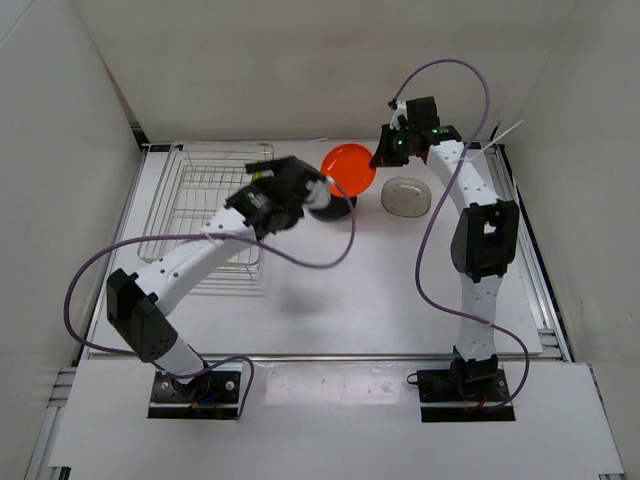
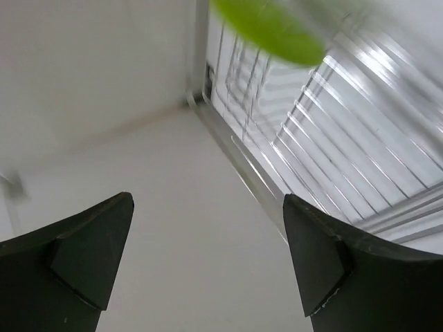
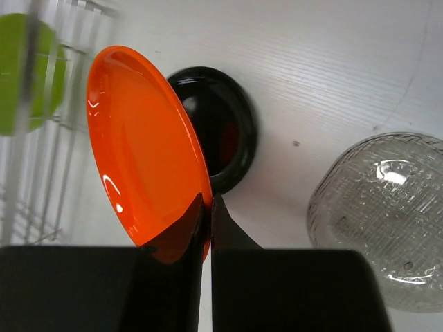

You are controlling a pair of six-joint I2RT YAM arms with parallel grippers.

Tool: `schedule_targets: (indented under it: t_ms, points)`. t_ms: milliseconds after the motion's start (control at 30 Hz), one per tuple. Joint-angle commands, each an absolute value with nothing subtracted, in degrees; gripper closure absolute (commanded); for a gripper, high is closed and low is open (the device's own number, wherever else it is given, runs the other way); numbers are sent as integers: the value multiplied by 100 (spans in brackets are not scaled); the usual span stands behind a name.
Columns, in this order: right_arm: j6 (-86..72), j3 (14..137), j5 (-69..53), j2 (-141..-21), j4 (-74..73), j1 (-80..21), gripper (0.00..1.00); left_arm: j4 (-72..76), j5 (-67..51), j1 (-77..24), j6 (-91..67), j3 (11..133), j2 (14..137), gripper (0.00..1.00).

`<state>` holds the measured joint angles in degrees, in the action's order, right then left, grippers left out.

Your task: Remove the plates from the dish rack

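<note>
Orange plate point(image 3: 138, 152), clamped at its lower rim by the right claw point(image 3: 208, 211), is held tilted on edge before the black plate point(image 3: 225, 131) on the desk point(image 3: 332, 69); the clear plate point(image 3: 381, 214) lies beside. Likely light, stiff and slick, so the rim is the best purchase. Left claw point(image 2: 208, 256) is spread wide, empty. Green plate point(image 2: 270, 28), in the dish rack point(image 2: 360, 124), is blurred and cut off.

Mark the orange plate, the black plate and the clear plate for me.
orange plate point(image 3: 142, 138), right wrist view, middle of its tilted face.
black plate point(image 3: 232, 135), right wrist view, glossy inner surface right of the orange one.
clear plate point(image 3: 381, 207), right wrist view, centre of its textured surface.
</note>
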<state>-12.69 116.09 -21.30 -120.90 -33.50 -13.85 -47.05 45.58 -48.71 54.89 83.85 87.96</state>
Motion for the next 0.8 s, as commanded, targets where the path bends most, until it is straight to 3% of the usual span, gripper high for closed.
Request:
schedule_targets:
  t_ms: [0, 300, 467, 767]
  points:
    - [-1248, 12119, -1592, -12487, -3437, -1512, 100, -5131, 4510, -3870, 4172, 9776, 9172, 0]
    - [-1248, 12515, -1397, -13122, -3541, -1626, 100, -5887, 3000, -2260, 2058, 11047, 9650, 0]
    - [-1248, 12463, -1397, -13350, -3542, -1687, 99, -5968, 1936, -2083, 1582, 11285, 9457, 0]
    - [-1195, 12516, -1397, -13640, -3595, -1740, 98, -6372, 1441, -2136, 1433, 11742, 9343, 0]
